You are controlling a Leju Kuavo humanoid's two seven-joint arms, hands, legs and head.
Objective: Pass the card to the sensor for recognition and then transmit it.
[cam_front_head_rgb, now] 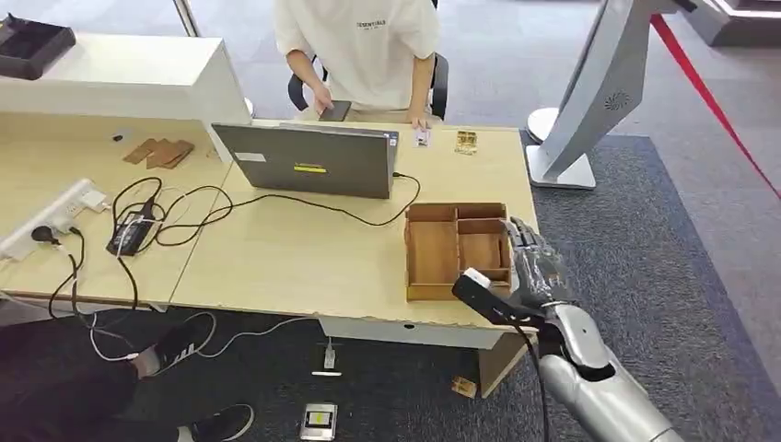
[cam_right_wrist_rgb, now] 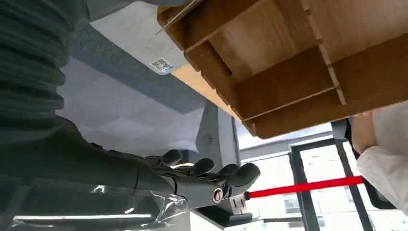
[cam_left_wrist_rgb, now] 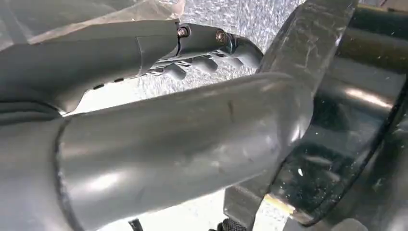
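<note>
Head view: the right hand is up at the right edge of the table, just beside the wooden tray w/ its compartments. Fingers are stretched out, a bit apart, nothing in them. A small card lies at the far edge of the table, right by a person's hand. The person sits on the far side in a white shirt, other hand on a dark device. A grey laptop stands in the middle, back to the robot. Black cables and a white power strip lie on the left. A small gold thing sits near the card. A big silver stand is on the carpet to the right.

Left wrist view: the left hand is close up, fingers stretched out. Can't tell if it holds anything.

Right wrist view: the right hand's fingers are apart, holding nothing. The wooden tray is near. A red strip and the person's white sleeve show too.
</note>
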